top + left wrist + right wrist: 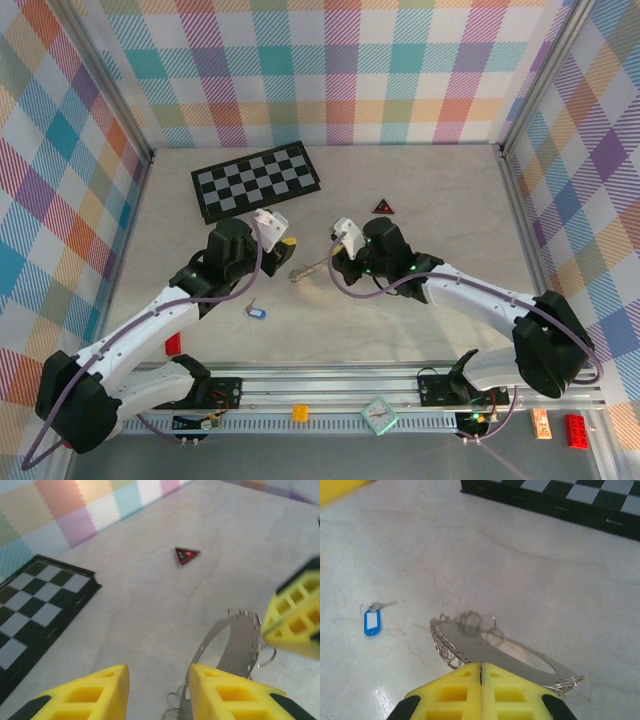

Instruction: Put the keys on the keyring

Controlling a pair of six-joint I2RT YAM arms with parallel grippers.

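Left pincer: yellow fingers stand partly apart and clamp nothing. Part of the keyring, a flat silvery-grey metal plate with a long oval opening, runs into the gap beside one finger.

Right pincer: fingers pressed fully together, tips pinching the near edge of the keyring.

Location: the keyring is held by the right pincer above the pale marbled surface, between the two pincers. The small key with a blue plastic tag lies flat, well apart from the keyring, on the left arm's side.

Handling assessment: the keyring appears light, rigid and slippery. It will likely hold its shape rather than sag, so a firm pinch on the plate near the end is advised. The key looks light and rigid but lies thin against the surface. The plastic tag offers the broadest hold, which would leave the small ring free for threading.
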